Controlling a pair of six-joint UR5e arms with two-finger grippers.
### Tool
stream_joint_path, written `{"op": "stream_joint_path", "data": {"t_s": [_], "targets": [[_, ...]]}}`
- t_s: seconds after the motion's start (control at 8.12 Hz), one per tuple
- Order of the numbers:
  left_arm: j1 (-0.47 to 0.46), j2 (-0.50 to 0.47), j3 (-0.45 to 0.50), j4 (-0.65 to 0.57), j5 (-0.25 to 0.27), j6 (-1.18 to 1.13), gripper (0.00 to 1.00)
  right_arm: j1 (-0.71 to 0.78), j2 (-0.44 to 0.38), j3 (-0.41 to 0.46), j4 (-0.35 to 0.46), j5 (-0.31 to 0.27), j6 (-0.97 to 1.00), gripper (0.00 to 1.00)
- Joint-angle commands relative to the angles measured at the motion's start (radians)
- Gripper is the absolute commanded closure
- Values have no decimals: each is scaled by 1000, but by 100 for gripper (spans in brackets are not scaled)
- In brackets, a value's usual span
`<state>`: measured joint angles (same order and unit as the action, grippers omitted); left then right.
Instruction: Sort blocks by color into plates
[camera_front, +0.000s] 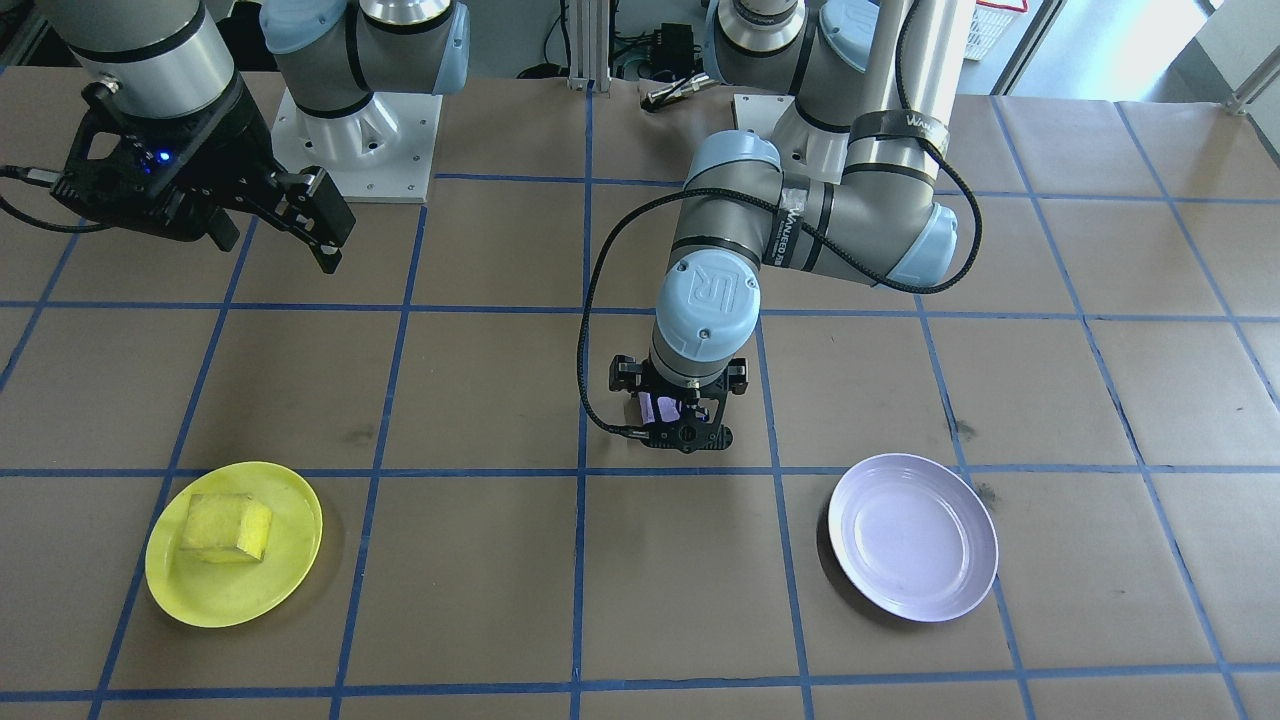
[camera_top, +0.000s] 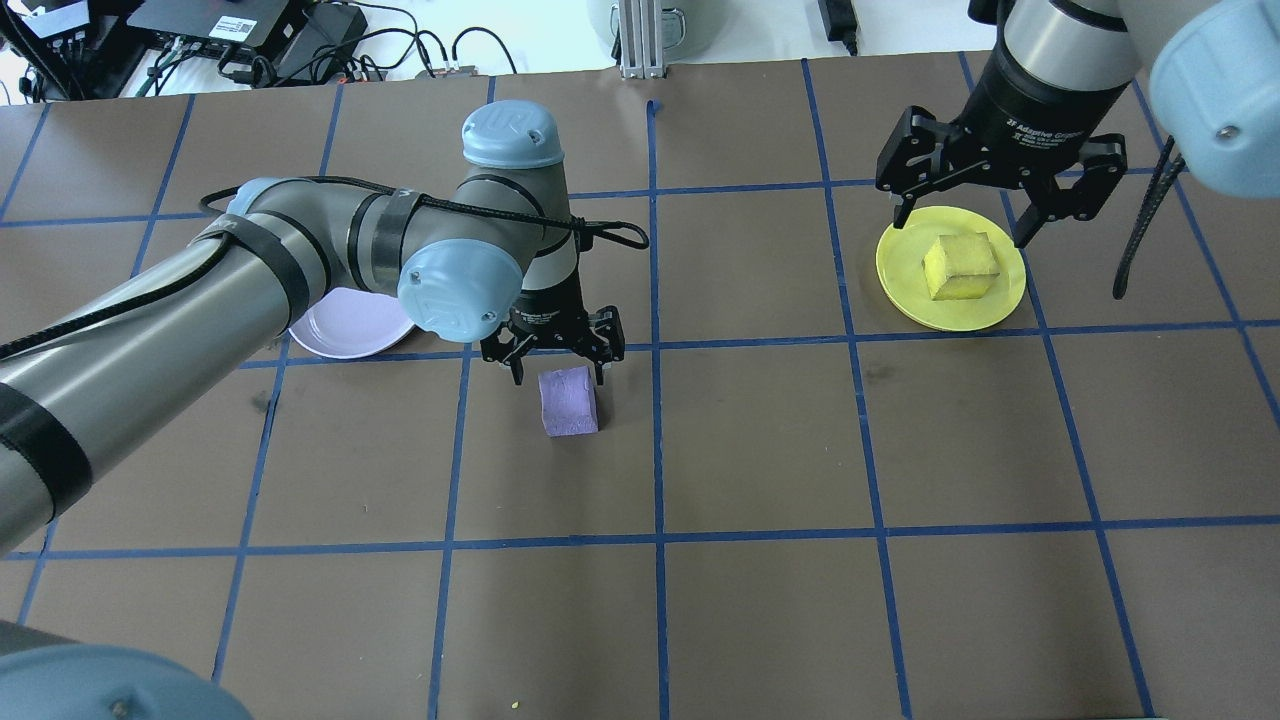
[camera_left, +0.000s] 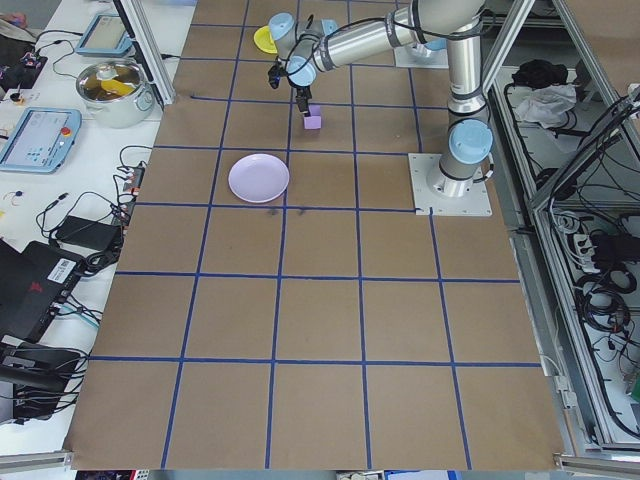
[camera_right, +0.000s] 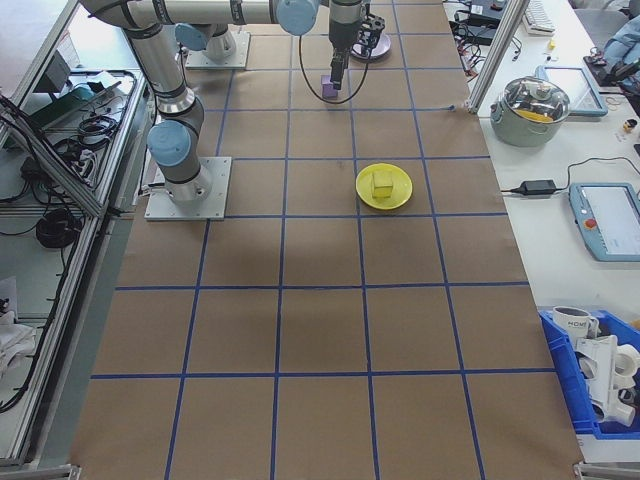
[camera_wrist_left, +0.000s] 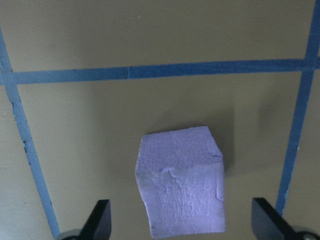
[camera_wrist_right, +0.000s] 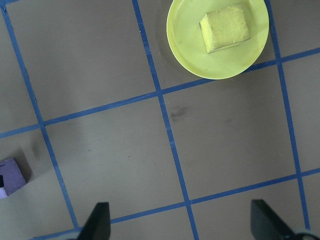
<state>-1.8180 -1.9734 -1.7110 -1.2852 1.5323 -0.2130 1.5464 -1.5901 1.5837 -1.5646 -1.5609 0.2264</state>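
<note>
The purple block (camera_top: 568, 402) rests on the brown table, right of the lavender plate (camera_top: 350, 325). My left gripper (camera_top: 557, 368) hangs open just over the block. In the left wrist view the purple block (camera_wrist_left: 182, 182) lies between the two fingertips (camera_wrist_left: 100, 220), with a gap on each side. The yellow block (camera_top: 960, 267) lies inside the yellow plate (camera_top: 900, 290). My right gripper (camera_top: 965, 215) is open high over bare table, to the side of that plate, and holds nothing. In the front view the lavender plate (camera_front: 912, 535) has nothing in it, and the yellow block (camera_front: 227, 527) sits in the yellow plate (camera_front: 200, 600).
Blue tape lines (camera_top: 655, 350) divide the tabletop into squares. The two arm bases (camera_front: 355, 140) stand at the robot's edge of the table. A lidded pot (camera_right: 530, 105) and tablets (camera_right: 605, 220) lie on a bench beside the table.
</note>
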Motion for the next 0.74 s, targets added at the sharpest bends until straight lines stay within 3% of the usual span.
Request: {"op": "stream_joint_path", "data": {"t_s": [0.0,0.49,0.62], "targets": [[-4,-15,-22,0,3,1,0,1,-2,-2,0,1,1,0],[-4,-41,-22,12,-1,-5,0,1,-1,-4,-2,1,1,0],[-4,-39,-22,14,-1,-12,36,1,1,-2,-2,1,1,0]]}}
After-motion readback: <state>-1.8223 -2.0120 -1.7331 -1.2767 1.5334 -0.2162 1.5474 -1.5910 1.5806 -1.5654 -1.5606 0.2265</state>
